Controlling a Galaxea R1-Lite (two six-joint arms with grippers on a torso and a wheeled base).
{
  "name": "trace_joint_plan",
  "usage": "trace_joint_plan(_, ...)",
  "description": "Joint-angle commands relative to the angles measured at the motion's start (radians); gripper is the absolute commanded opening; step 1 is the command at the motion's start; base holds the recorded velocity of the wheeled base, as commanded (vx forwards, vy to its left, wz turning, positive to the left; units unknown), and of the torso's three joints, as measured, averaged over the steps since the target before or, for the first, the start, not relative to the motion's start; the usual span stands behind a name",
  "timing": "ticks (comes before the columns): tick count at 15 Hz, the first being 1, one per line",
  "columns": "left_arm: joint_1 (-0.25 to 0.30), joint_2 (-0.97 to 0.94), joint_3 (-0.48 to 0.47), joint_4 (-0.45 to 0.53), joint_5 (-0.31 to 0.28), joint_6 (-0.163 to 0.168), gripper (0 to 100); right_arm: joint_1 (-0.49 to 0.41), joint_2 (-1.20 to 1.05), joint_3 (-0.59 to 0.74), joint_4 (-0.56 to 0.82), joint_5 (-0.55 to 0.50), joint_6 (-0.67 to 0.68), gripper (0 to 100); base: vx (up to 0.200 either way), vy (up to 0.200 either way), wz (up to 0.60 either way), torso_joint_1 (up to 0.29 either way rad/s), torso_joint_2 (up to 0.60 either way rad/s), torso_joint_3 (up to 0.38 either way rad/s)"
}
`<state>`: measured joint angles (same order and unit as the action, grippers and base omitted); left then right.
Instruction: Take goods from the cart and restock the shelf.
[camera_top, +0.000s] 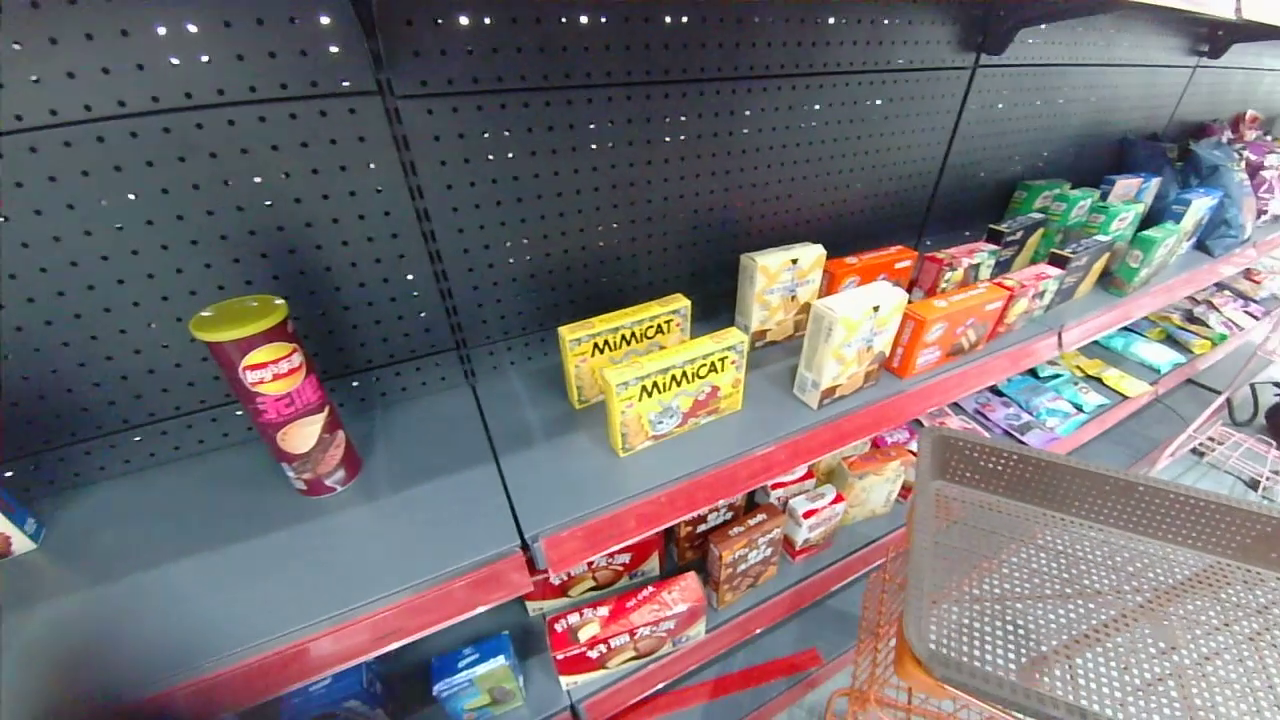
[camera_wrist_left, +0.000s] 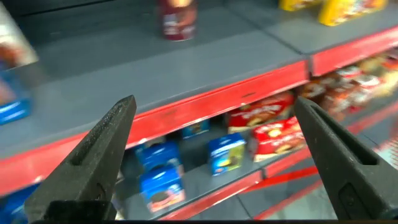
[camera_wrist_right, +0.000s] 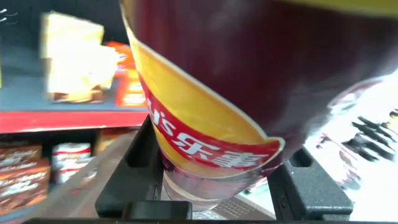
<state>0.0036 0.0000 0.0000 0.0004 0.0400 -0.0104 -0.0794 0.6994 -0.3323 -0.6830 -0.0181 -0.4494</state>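
Black pegboard (camera_top: 600, 150) backs the grey, red-edged shelf (camera_top: 250, 540) in front of me. On its left bay one standing can (camera_top: 278, 395) of chips sits upright with a yellow lid, well apart from everything else.

In the next bay I count eight boxes in four pairs, each pair one behind the other. They are a front yellow box (camera_top: 675, 390) and a rear yellow box (camera_top: 622, 345), then a front cream box (camera_top: 848, 340) and a rear cream box (camera_top: 780, 292). Next come a front orange box (camera_top: 945, 328) and a rear orange box (camera_top: 868, 268), and last a front red box and a rear red box. Farther along are green and dark cartons too crowded for me to count.

On the tier below lie two red-and-white boxes, a near one (camera_top: 625, 625) and a far one (camera_top: 595, 572).

The cart (camera_top: 1080, 560), with its perforated grey tray, stands low at my right side.

My left claw (camera_wrist_left: 214, 106) is spread wide with nothing between its two dark fingers, and it hangs in front of the shelf's red edge.

My right claw (camera_wrist_right: 217, 186) is clenched on one held can (camera_wrist_right: 249, 74), maroon with a yellow band, which is a second chips can. It sits tilted between the two black fingers, off the shelf.
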Motion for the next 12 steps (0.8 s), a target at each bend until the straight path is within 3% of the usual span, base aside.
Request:
trace_joint_plan(1,-0.001,0.0,0.0,0.0,0.0,-0.002,100,0.0,-0.003,0.006,-0.001,0.0,0.0,0,0.0,0.0,0.0,0.0,0.0,0.0)
trace_joint_plan(7,-0.001,0.0,0.0,0.0,0.0,0.0,100,0.003,-0.006,0.009,-0.001,0.024,0.0,0,0.0,0.0,0.0,0.0,0.0,0.0)
trace_joint_plan(12,-0.001,0.0,0.0,0.0,-0.002,0.0,100,0.004,-0.004,0.009,-0.001,0.026,0.0,0,0.0,0.0,0.6,0.003,0.0,0.003)
